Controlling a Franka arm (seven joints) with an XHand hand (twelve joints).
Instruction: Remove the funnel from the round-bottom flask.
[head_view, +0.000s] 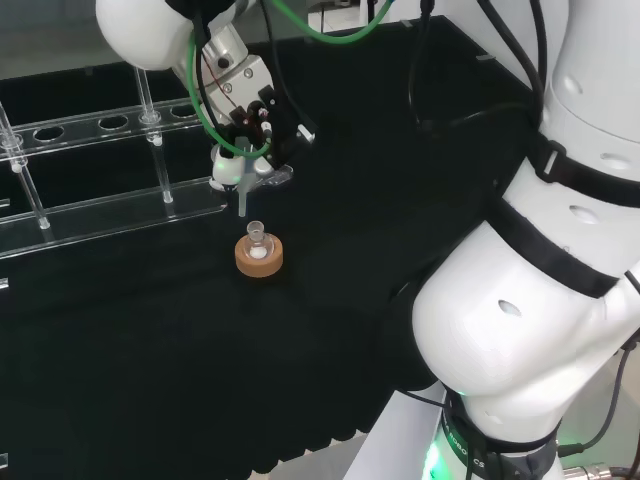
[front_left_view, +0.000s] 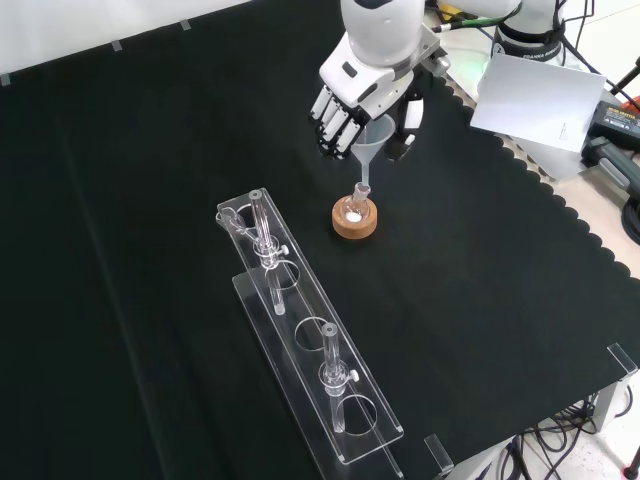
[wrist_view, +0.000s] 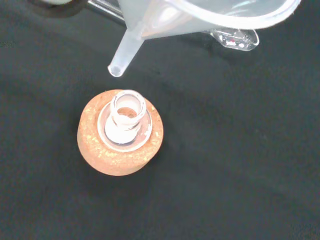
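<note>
A small clear round-bottom flask (head_view: 256, 238) (front_left_view: 355, 204) (wrist_view: 126, 121) sits upright on a cork ring (head_view: 259, 257) (front_left_view: 355, 220) (wrist_view: 120, 134) in the middle of the black cloth. The translucent funnel (head_view: 243, 180) (front_left_view: 369, 146) (wrist_view: 165, 22) hangs above it, its stem tip clear of the flask's mouth. The hand (head_view: 250, 110) (front_left_view: 350, 100) is shut on the funnel's cone, with fingers curled round it. In the wrist view the stem end sits a little aside from the flask's neck.
A long clear rack (head_view: 100, 165) (front_left_view: 310, 340) with round holes lies on the cloth, holding glass tubes (front_left_view: 262, 230). In the head view it is left of the flask. The arm's white links (head_view: 540, 260) stand at the head view's right.
</note>
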